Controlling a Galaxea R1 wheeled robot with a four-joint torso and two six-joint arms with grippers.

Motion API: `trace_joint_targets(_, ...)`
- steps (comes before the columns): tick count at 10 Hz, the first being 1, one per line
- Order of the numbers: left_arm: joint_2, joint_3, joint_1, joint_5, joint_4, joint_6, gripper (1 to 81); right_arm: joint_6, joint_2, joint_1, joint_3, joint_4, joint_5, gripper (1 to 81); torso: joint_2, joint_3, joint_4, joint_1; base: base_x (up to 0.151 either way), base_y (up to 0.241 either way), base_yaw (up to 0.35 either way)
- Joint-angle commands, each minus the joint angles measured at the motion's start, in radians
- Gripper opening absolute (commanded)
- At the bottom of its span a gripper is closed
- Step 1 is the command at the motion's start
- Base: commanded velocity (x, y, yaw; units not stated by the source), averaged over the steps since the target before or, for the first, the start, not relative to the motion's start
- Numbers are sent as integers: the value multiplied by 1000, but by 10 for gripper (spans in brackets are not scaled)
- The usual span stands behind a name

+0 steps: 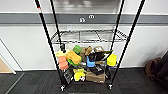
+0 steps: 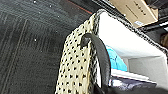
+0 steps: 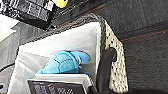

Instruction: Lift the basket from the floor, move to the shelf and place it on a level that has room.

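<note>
Head view: I face the shelf [image 1: 87, 47], a tall black rack on small wheels standing on the dark carpet floor [image 1: 30, 82] against a white wall [image 1: 22, 42] with a grey band [image 1: 22, 18]. Going left to right from its left posts: the middle level [image 1: 87, 36], a silvery wire grid, spans the rack and carries nothing that I can see. Below it, the bottom tier is crowded. Nearest the left posts sit an orange block [image 1: 62, 62] and a pale yellow piece [image 1: 60, 53]; next come a yellow-orange sponge-like block [image 1: 74, 57] with a green one [image 1: 77, 49] above it, and a yellow toy [image 1: 79, 74] lower down. Toward the middle are a blue item [image 1: 90, 62] and a brown cardboard box [image 1: 95, 76]; by the right posts rests a bright yellow block [image 1: 111, 60]. Well to the right of the rack, something dark brown [image 1: 156, 67] lies by the wall.

Left wrist view: the basket [image 2: 75, 62] looms close, its cream weave and one dark handle loop [image 2: 101, 52] toward me, the pale lining [image 2: 120, 37] open beyond, carpet underneath and a cardboard box [image 2: 135, 10] past the rim. A blue shape [image 2: 116, 61] shows inside.

Right wrist view: the other end of the basket, with its own dark handle loop [image 3: 105, 67]. Inside lie a blue turtle-like plush [image 3: 65, 63] and a flat white-edged box [image 3: 62, 81].

My fingers on either side are almost together; I cannot tell whether the basket rests on the carpet.
</note>
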Motion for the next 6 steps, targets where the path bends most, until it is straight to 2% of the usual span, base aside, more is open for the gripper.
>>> trace_joint_targets(1, -27, 16, -116, 39, -19, -8, 10, 3, -40, 117, 36, 25, -22, 10, 99, 0, 0, -64, 0, 0, 0)
trace_joint_targets(2, -24, 15, -116, 44, -16, -8, 10, 3, -48, 111, 43, 34, -21, 10, 129, 72, 1, -84, 0, 0, 0)
trace_joint_targets(4, -22, 13, -105, 48, -15, -7, 10, 3, -63, 94, 62, 32, -16, 10, 202, 94, 1, -131, 0, 0, 0)
trace_joint_targets(6, -24, 16, -87, 41, -13, -7, 10, 1, -66, 86, 63, 32, -16, 10, 269, 144, 1, -174, 0, 0, 0)
